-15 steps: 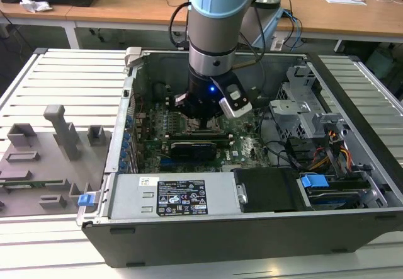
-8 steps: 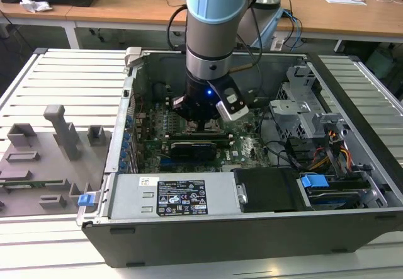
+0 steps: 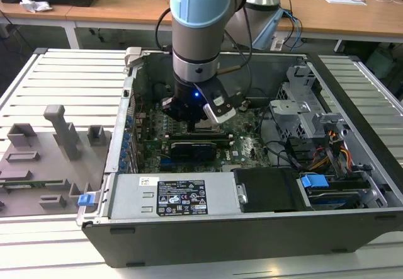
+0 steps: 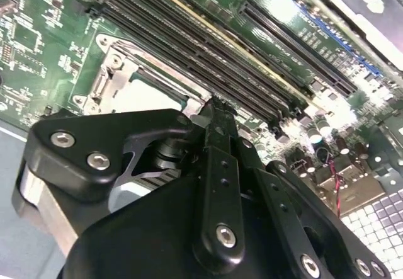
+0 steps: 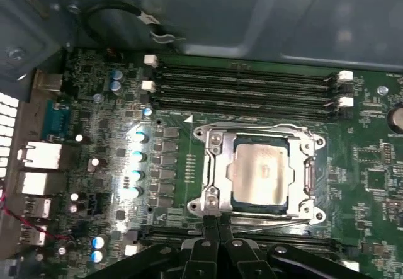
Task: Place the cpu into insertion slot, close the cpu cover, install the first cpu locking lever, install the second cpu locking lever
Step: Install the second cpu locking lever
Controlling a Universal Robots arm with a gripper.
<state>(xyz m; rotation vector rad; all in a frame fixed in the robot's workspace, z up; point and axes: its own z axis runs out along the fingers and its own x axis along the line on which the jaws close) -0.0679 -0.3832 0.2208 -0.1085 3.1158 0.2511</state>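
The cpu lies flat in the insertion slot, its dull silver top showing. The cpu cover lies down around the chip as a silvery frame. My gripper is shut, with its two black fingers pressed together and their tips at the socket's edge, by a corner of the cover. The second wrist view has the same fingers meeting just beside the socket. In the exterior view the gripper hangs low over the green board inside the open computer case.
Long black memory slots run along one side of the socket and more lie under the fingers. Case walls, a power supply, a drive cage and cables ring the board. A grey fixture plate lies outside at the exterior view's left.
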